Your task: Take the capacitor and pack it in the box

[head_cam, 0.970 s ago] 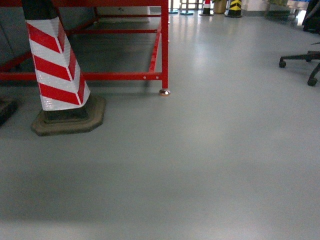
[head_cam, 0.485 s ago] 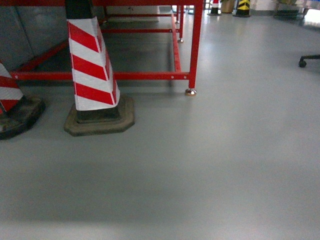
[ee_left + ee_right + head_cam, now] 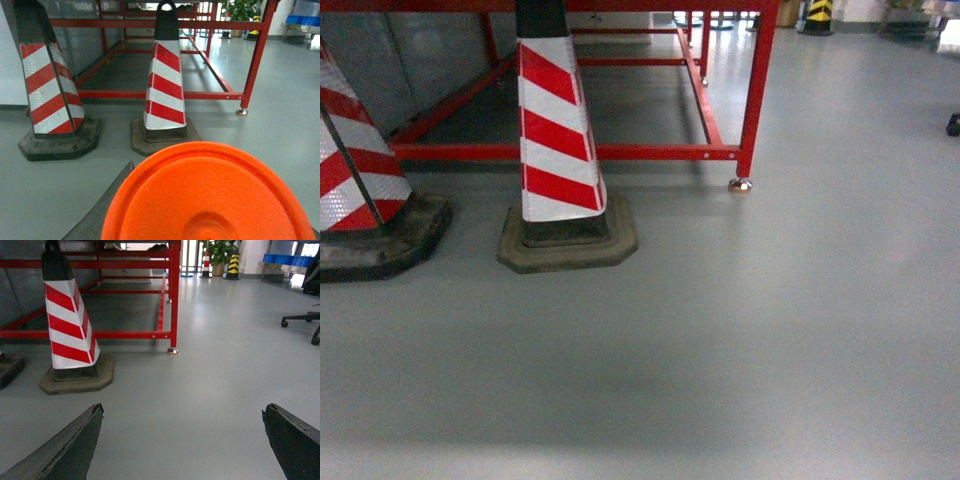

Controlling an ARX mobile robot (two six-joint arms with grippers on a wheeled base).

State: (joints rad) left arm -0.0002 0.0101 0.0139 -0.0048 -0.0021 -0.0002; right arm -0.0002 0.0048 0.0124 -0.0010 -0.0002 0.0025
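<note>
The capacitor point(image 3: 215, 200) shows in the left wrist view as a big orange round face with a raised rim and a dimple at its centre, filling the lower frame. My left gripper point(image 3: 210, 167) is shut on it. Only one dark finger point(image 3: 107, 205) shows, at its left edge, and the other is hidden behind it. In the right wrist view my right gripper point(image 3: 182, 409) stands open above bare grey floor with nothing between its fingers. The box is out of view. Neither gripper appears in the head view.
Two red-and-white striped cones point(image 3: 558, 150) point(image 3: 355, 170) on dark bases stand on the floor ahead. Behind them is a red metal frame point(image 3: 752, 100) with a foot point(image 3: 740, 185). An office chair base point(image 3: 302, 320) sits at the right, and blue bins point(image 3: 287, 260) are far back.
The head view has swung left: the cone and red frame slid rightward in view, a second cone came in at the left, and the chair base left at the right.
</note>
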